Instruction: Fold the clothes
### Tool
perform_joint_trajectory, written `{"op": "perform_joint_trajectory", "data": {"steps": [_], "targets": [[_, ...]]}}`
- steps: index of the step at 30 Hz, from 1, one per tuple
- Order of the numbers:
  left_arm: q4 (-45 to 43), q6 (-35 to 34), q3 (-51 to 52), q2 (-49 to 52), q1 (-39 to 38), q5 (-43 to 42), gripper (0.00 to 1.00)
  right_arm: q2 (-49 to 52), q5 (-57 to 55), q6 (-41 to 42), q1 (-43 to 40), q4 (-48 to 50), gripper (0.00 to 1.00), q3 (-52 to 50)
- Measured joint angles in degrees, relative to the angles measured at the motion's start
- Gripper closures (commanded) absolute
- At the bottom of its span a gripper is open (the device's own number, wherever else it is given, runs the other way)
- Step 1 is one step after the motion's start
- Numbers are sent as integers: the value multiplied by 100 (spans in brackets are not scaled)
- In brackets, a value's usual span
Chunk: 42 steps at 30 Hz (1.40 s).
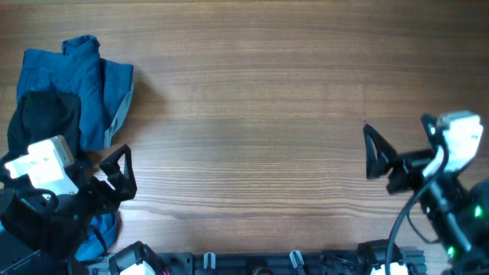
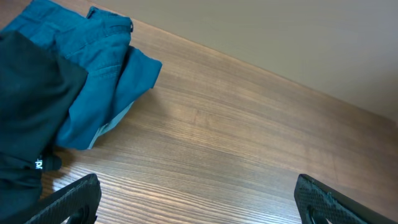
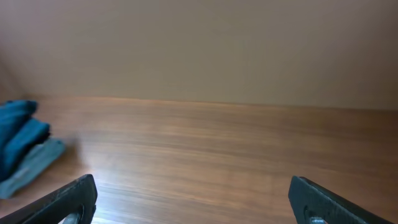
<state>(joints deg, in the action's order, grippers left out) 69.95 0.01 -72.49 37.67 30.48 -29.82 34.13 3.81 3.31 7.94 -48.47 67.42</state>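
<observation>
A: Left side?
B: Clothes (image 1: 72,92), blue and near-black, are lying heaped on the surface (image 1: 252,114); left hand (image 1: 122,174) is hovering just beside, gaping wide, gripping nothing.
A: Right side?
B: Right hand (image 1: 372,153) is hanging wide, gripping nothing, well apart.

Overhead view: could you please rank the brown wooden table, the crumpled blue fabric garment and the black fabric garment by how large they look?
1. brown wooden table
2. crumpled blue fabric garment
3. black fabric garment, though it is partly hidden, so its full extent is unsure
</observation>
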Motion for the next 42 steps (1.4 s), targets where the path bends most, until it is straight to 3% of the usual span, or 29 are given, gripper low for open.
{"op": "perform_joint_trajectory", "data": {"steps": [9,15,19,28,42], "targets": [[0,17,0,0,0,0,0,-1919,-240,501,-907,669,0,-2599],[4,17,0,0,0,2,0,-2796,-111,949,-955,2074,0,-4367],[7,17,0,0,0,0,0,-3283,479,601,-955,2767,0,-5213],[4,17,0,0,0,2,0,-3303,988,107,-955,3316,0,-6142],[4,17,0,0,0,2,0,-3303,1034,85,-955,3427,0,-6153]]}}
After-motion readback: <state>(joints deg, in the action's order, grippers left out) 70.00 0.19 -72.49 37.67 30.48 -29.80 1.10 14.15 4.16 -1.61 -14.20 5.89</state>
